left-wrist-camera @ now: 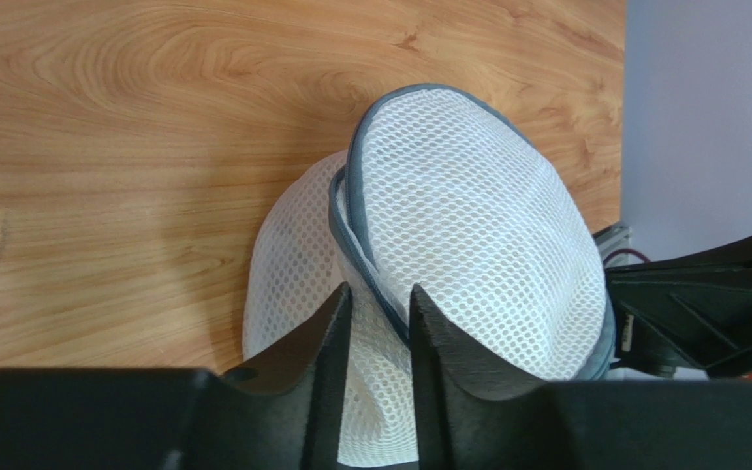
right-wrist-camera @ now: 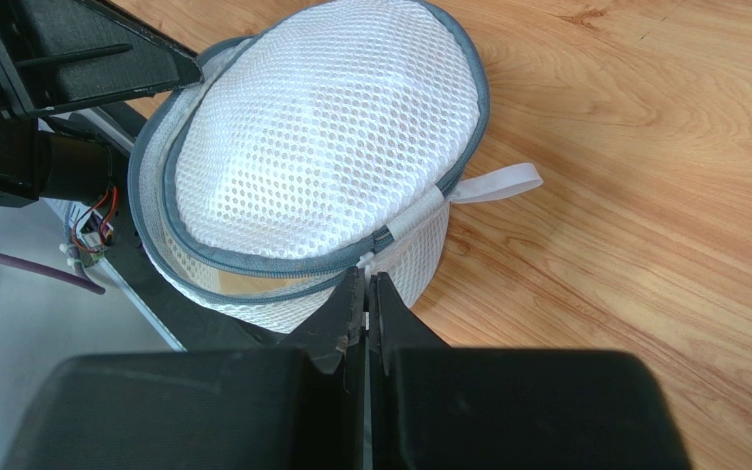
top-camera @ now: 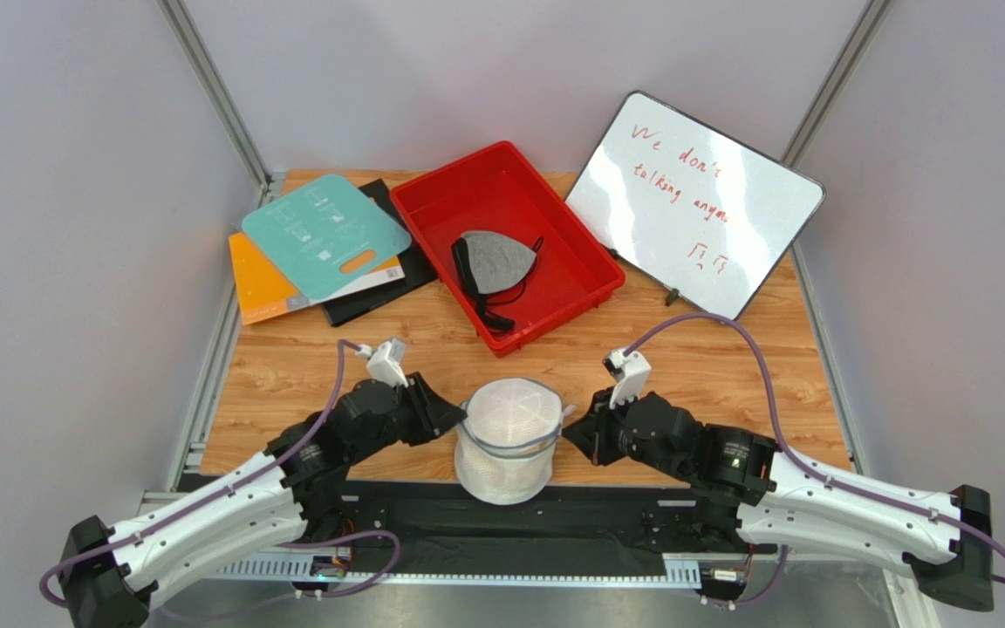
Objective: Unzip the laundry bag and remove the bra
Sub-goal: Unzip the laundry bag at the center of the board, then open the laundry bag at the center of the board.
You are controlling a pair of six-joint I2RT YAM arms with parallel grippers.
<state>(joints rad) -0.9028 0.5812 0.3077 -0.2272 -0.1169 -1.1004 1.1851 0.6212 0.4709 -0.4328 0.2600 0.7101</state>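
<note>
The round white mesh laundry bag [top-camera: 511,438] stands at the near edge of the table, between my two grippers. Its grey zipper band [right-wrist-camera: 252,259] is partly open on the right side. A strip of beige, the bra [right-wrist-camera: 238,285], shows through the gap; the rest of it is hidden inside. My left gripper [left-wrist-camera: 378,294] is closing on the mesh and zipper band on the bag's left side [left-wrist-camera: 468,215]. My right gripper [right-wrist-camera: 366,276] is shut on the small white zipper pull. A white loop tab [right-wrist-camera: 498,183] sticks out beside it.
A red tray [top-camera: 432,203] at the back holds a grey face mask with black straps [top-camera: 495,262]. A whiteboard [top-camera: 691,203] leans at the back right. Teal, orange and black boards [top-camera: 324,242] lie at the back left. A black mat [top-camera: 495,510] runs along the near edge.
</note>
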